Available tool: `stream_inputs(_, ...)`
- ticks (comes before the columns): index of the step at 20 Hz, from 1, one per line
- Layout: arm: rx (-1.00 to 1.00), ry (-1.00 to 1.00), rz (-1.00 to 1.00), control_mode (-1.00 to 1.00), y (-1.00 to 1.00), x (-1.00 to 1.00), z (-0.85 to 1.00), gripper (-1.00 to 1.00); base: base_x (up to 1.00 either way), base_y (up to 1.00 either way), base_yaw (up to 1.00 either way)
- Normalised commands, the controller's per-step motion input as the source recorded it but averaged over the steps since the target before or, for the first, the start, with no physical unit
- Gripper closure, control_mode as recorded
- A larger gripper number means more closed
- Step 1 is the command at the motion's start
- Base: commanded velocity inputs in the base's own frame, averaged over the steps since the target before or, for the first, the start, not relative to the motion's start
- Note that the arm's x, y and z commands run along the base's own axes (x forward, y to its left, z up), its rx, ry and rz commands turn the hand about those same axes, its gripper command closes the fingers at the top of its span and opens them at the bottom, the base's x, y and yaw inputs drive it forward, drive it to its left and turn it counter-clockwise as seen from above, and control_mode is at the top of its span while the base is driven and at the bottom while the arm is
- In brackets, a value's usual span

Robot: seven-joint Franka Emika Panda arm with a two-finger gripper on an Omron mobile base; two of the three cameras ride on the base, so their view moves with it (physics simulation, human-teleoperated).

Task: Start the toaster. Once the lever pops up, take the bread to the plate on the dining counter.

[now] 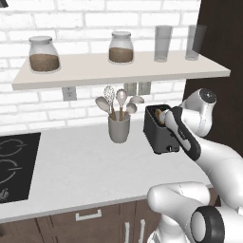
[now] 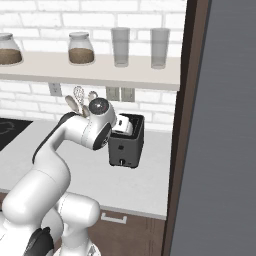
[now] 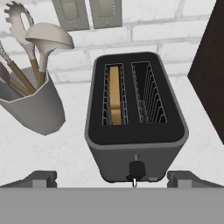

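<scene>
- toaster (image 3: 135, 131), black and boxy with two top slots, stands on the white kitchen counter (image 1: 76, 166) close to the white brick wall (image 1: 47, 109), beside a dark wooden panel (image 3: 210, 65) on its right.
- bread (image 3: 114, 96), a tan slice, sits upright in the left-hand slot as the hand view shows it; the other slot holds only its wire cage.
- the lever knob (image 3: 137, 168) shows low on the toaster's front face, at the bottom of its slit; a small light marking lies just under it.
- the gripper (image 3: 112, 179) hangs above and just in front of the toaster, its fingertips (image 3: 41, 178) spread wide at either side of the hand view, holding nothing and touching nothing.
- in the left base view the arm's white wrist covers the toaster's right side (image 1: 159, 128); whether it touches the casing is hard to tell from there.
- a grey utensil cup (image 3: 33, 107) with spoons, a ladle and a whisk stands just left of the toaster, apart from it.
- two wall outlets (image 3: 87, 13) sit on the brick behind the toaster.
- a shelf (image 1: 118, 71) above carries two glass jars (image 1: 43, 54) with brown contents and two clear glasses (image 1: 163, 43).
- a black cooktop (image 1: 14, 166) lies at the counter's far left, well apart from the toaster.
</scene>
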Motion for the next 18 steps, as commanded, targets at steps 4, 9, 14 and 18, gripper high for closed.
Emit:
stream_inputs(4,0.0,0.0,0.0,-1.0,0.0,0.0,0.0,-1.0,0.0,0.0,0.0)
stream_inputs(9,0.0,0.0,0.0,-1.0,0.0,0.0,0.0,-1.0,0.0,0.0,0.0)
stream_inputs(14,0.0,0.0,0.0,-1.0,0.0,0.0,0.0,-1.0,0.0,0.0,0.0)
stream_inputs(18,0.0,0.0,0.0,-1.0,0.0,0.0,0.0,-1.0,0.0,0.0,0.0)
